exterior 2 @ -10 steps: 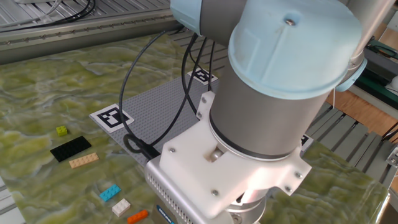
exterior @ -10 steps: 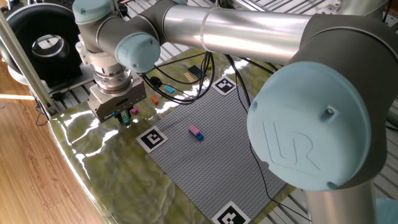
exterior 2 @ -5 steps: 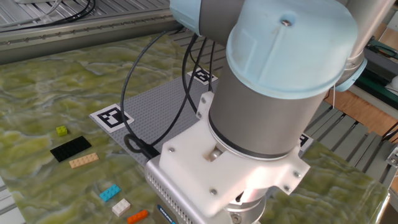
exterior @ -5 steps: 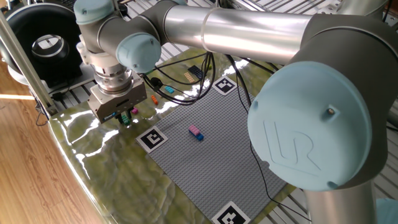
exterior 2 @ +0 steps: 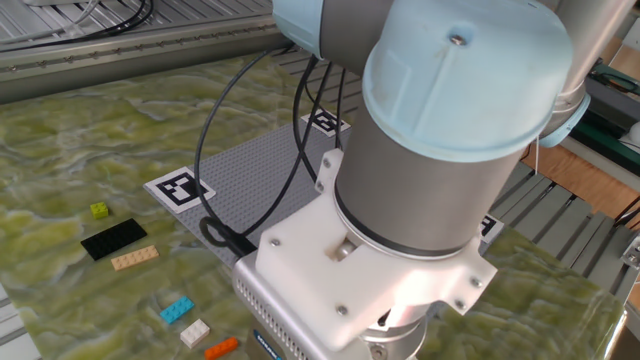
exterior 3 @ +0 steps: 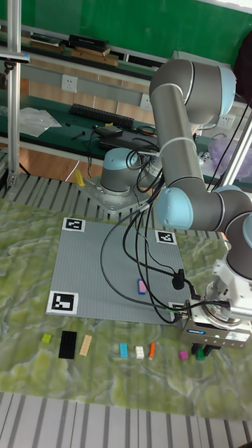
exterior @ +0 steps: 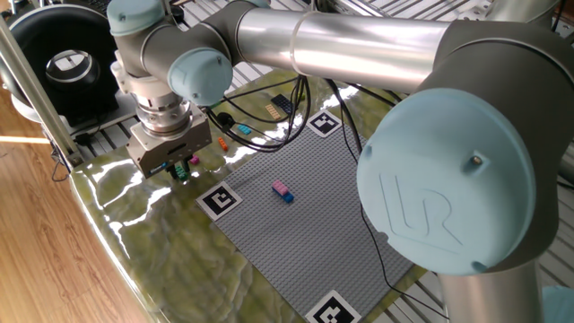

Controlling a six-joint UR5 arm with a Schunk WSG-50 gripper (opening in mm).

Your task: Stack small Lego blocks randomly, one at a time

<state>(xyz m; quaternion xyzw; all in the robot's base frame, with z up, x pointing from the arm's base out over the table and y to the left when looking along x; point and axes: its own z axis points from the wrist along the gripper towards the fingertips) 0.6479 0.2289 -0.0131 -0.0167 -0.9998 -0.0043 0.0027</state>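
Observation:
My gripper (exterior: 177,168) hangs low over the marbled table at the left, also seen in the tall fixed view as my gripper (exterior 3: 201,348). A small green Lego block (exterior: 182,170) (exterior 3: 200,355) sits between its dark fingers; whether they press on it is unclear. A magenta block (exterior: 193,160) (exterior 3: 183,355) lies just beside it. A pink block on a blue one (exterior: 282,190) (exterior 3: 141,286) stands on the grey baseplate (exterior: 305,224). Orange (exterior 3: 151,350), white (exterior 3: 140,352) and cyan (exterior 3: 123,350) blocks lie in a row. In the other fixed view the wrist hides the gripper.
A tan plate (exterior 3: 86,343), a black plate (exterior 3: 68,344) and a lime block (exterior 3: 46,338) lie left of the row. Marker tags (exterior: 220,199) mark the baseplate's corners. Black cables (exterior: 269,126) trail over the table. The table's edge (exterior: 108,233) is close to the gripper.

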